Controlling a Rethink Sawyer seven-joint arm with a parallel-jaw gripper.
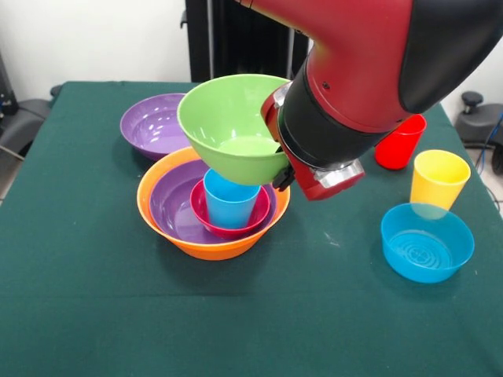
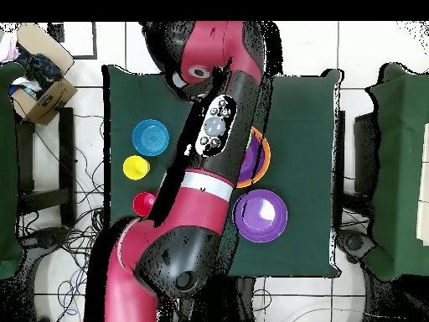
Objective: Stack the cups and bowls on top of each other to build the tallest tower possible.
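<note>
Inside the tower (image 1: 212, 247), a blue cup (image 1: 229, 206) stands in nested bowls.

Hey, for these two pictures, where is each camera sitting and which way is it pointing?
Front view: across the table from the robot, facing it; sees the tower with the lime green bowl held over it, tilted; the red and black arm comes in from above.
Overhead view: above the table, looking straight down, base at the bottom; the arm hides most of the tower.
Shared: lone purple bowl, small blue bowl, yellow cup, red cup.
</note>
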